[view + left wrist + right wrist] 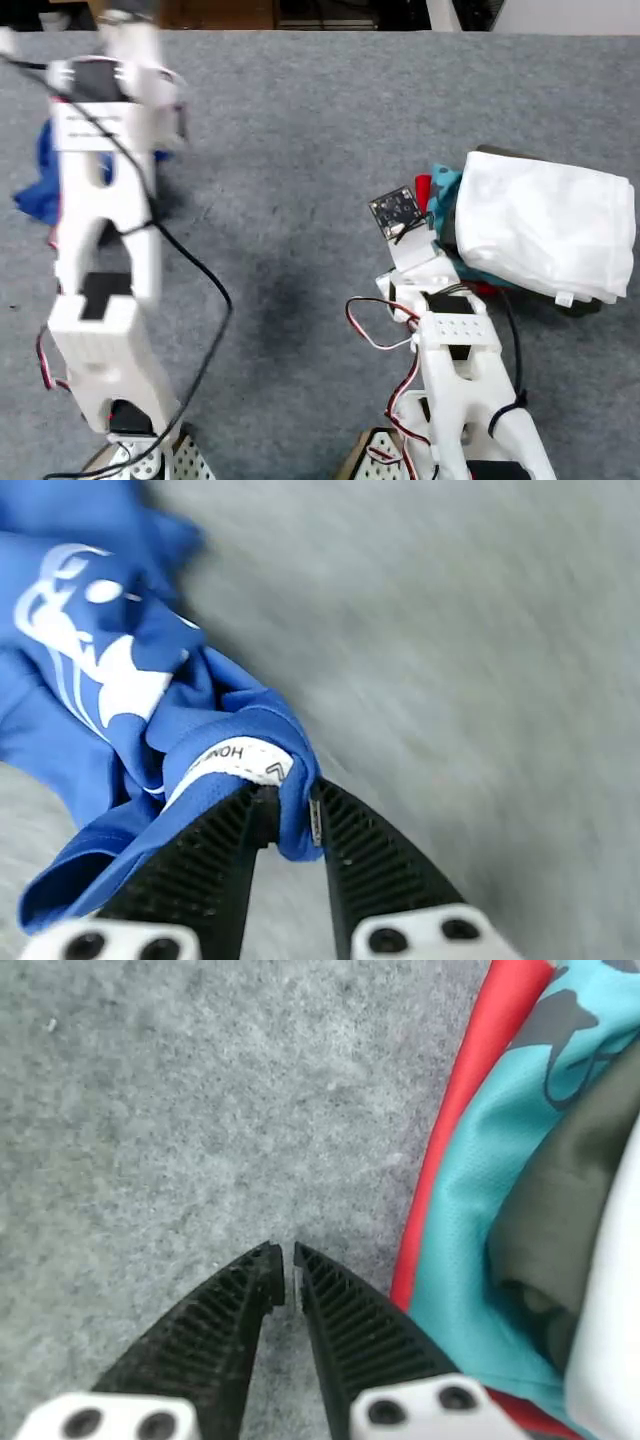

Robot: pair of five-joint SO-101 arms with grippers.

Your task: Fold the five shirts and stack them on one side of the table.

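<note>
Blue shirt (110, 690): crumpled and unfolded, at the left side of the worktop (300, 140).
Left claw (290, 805): pinched tight on its collar.
Right claw (287, 1257): closed to a sliver, holding nothing, just beside the stack (545, 225).
Handling: light, limp, probably slick jersey; take it by the collar or shoulder seams.
Count: four stacked (white, dark, teal, red), one loose.
</note>
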